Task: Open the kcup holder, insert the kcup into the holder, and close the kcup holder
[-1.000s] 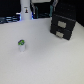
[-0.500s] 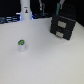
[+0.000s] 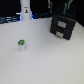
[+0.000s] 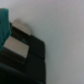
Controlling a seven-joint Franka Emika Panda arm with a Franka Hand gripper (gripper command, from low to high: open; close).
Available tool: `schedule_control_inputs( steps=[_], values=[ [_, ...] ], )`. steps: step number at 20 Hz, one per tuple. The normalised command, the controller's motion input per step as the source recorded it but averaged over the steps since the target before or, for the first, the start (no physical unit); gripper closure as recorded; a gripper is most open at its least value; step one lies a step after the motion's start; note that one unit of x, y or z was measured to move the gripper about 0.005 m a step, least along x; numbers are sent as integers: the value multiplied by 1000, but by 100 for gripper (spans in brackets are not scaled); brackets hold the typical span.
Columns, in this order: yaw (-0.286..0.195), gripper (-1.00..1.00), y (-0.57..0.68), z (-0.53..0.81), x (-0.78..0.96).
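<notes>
One small kcup (image 3: 21,45) stands upright on the white worktop (image 3: 45,62), nearest the exterior camera of all the things in the scene. Its green top faces up and its white body sits below, so its axis runs vertically. It stands alone, with bare worktop all around it.

Well apart from the kcup, farther back and toward the exterior view's right, sits the kcup holder (image 3: 63,27), a black boxy unit. Its front face, with two pale rectangular patches one above the other, is turned toward the camera and slightly toward the exterior view's left. The drawer looks closed, flush with the body, though the picture is too blurred to be sure.

Above and behind the kcup holder, a dark shape of the arm reaches in at the far edge; the jaws (image 3: 62,6) are about there, but they are too blurred to make out, so I cannot tell whether they are parted or closed, nor whether they touch the holder. They hold no kcup.

Farther back from the kcup, at the rear edge, stands a white post (image 3: 25,10) with a blue glow at its base.

In the wrist view, the kcup holder (image 4: 25,60) fills one corner as a dark mass with a pale patch on it, and a teal blur lies at the picture's edge beside it.
</notes>
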Motion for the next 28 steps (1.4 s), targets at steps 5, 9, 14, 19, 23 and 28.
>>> schedule_control_inputs(
  steps=[5, 9, 14, 19, 23, 28],
  values=[
    [-171, -100, 754, -143, -246],
    [-190, -100, 589, -254, -257],
    [-190, -100, 459, -345, -243],
    [-150, -100, 235, -406, -266],
    [-59, -100, 27, -461, -346],
    [-11, -100, 38, -485, -412]
  ],
)
